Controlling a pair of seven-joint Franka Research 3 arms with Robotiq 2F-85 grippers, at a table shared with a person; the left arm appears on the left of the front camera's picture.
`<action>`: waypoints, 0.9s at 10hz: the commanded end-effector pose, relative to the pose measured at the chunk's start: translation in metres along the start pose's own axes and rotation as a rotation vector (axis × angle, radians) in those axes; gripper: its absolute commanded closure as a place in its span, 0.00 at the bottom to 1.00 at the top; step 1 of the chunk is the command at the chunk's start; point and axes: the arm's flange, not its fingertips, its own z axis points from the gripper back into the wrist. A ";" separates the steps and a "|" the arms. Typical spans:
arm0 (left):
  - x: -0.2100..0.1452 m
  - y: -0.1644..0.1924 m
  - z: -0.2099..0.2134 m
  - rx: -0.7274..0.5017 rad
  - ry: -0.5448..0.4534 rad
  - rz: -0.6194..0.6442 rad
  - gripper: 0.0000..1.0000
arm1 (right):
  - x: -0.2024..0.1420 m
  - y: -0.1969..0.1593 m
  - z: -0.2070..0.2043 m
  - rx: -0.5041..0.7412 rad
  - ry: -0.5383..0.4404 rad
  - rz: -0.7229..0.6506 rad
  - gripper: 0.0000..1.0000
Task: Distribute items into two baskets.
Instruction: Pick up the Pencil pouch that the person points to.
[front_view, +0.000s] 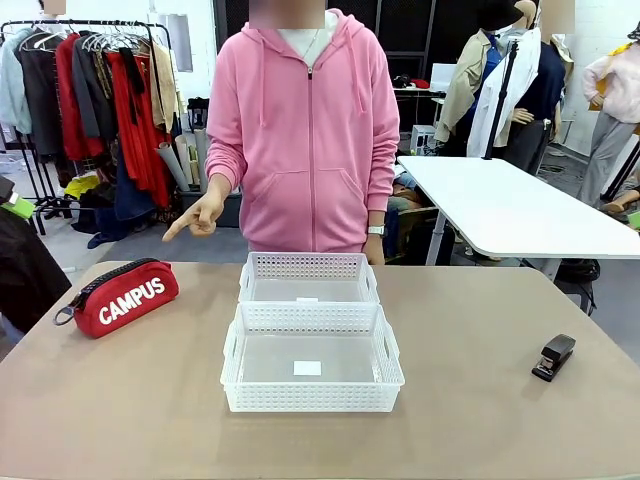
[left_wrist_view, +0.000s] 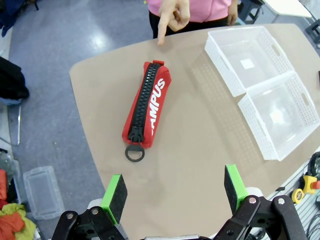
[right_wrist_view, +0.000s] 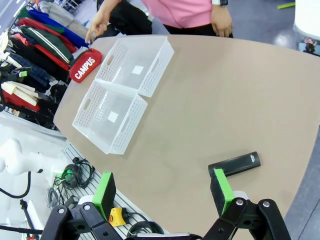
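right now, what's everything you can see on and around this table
pouch: one, red with white CAMPUS lettering, table's left part
stapler: one, black, table's right part
near basket: one, white lattice, table centre
far basket: one, white lattice, directly behind the near one
table: one, tan, under all these
second table: one, white, behind at right
clothes rack: one, mixed colours, back left
person: one, pink hoodie, far side
pointing hand: one, aimed toward the pouch
left gripper: one, black with green pads, open, above the table near the pouch
right gripper: one, same colours, open, near the stapler
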 end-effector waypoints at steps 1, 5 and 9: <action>0.000 0.000 0.000 0.000 -0.001 0.001 0.00 | 0.000 0.000 0.001 -0.003 -0.004 0.004 0.00; 0.000 0.000 0.000 0.000 -0.001 0.001 0.00 | 0.000 0.000 0.001 -0.003 -0.004 0.004 0.00; 0.025 0.001 -0.020 0.049 0.044 -0.032 0.00 | 0.000 0.000 0.001 -0.003 -0.004 0.004 0.00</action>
